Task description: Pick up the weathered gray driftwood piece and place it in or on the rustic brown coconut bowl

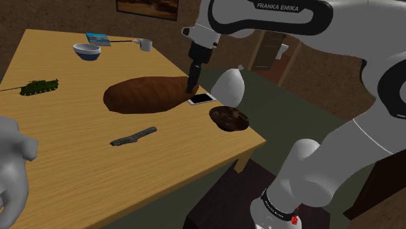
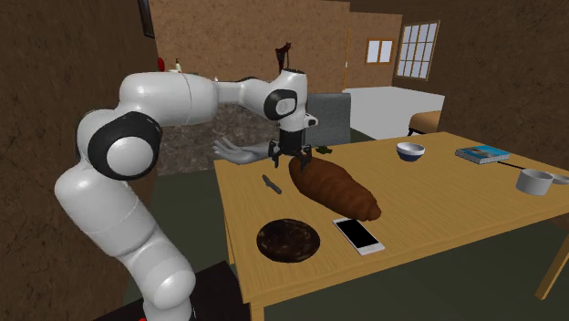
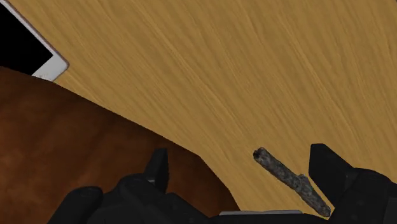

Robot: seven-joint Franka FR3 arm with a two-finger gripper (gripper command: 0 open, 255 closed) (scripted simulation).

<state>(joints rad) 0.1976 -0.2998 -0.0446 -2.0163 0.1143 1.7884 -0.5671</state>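
Observation:
The driftwood piece [image 1: 133, 136] [image 2: 272, 183] is a thin, dark grey stick lying flat on the wooden table [image 1: 78, 169]. The coconut bowl [image 1: 229, 118] [image 2: 288, 240] is a dark brown, rough shallow dish near the table's corner by the stand. My gripper [image 1: 192, 86] [image 2: 296, 164] hangs above the table over the end of a large brown loaf-shaped lump [image 1: 146, 94] [image 2: 333, 187]. In the wrist view the gripper [image 3: 242, 168] is open, its fingers [image 3: 159, 168] wide apart. The driftwood [image 3: 289, 180] lies well below them, untouched, nearer one finger.
A white-edged phone [image 1: 202, 99] [image 2: 357, 234] lies between the lump and the bowl. Farther along the table are a toy tank [image 1: 39, 86], a white bowl [image 1: 86, 51], a book [image 1: 101, 39] and a small pot [image 1: 144, 45]. A grey hand-shaped figure [image 1: 13, 162] stands beyond the table's edge.

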